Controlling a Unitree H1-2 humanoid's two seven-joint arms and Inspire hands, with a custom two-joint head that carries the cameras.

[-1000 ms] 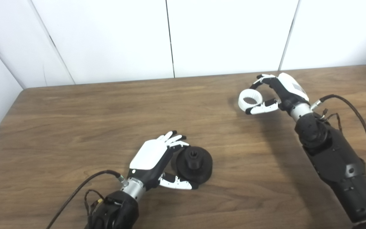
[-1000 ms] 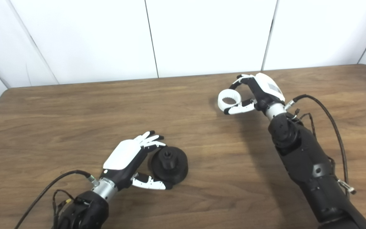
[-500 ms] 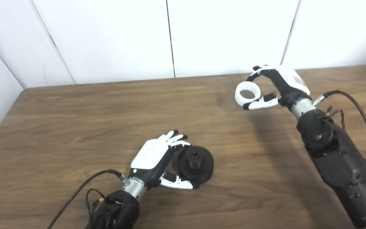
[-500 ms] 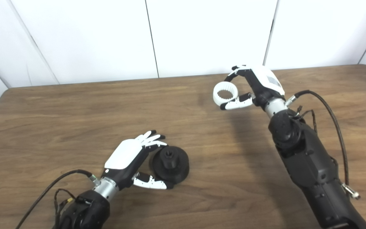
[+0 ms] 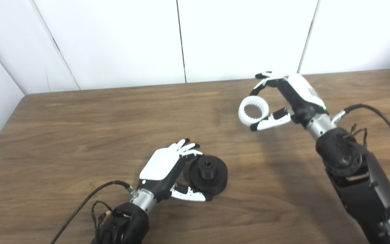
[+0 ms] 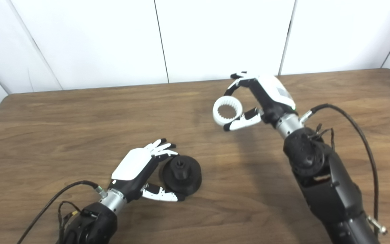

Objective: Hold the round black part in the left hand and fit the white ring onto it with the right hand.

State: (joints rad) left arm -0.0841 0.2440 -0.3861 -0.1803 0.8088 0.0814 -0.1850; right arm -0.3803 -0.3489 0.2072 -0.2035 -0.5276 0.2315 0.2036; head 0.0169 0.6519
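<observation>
fingers [image 5: 265,75] and thumb of right hand [image 5: 291,96] pinched the white ring [image 5: 253,111], lifted off the table [image 5: 80,128] at 1 o'clock. left hand [image 5: 168,166] cupped the black part [image 5: 208,173] at 6 o'clock, hub up. best: level ring, center over hub, lower straight; left hand braces.

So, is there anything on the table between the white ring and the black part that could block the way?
Nothing visible does. The right hand holds the ring above bare table, and the stretch toward the black part is open wood. The left hand grips the part from its left side, away from the ring's path.
</observation>
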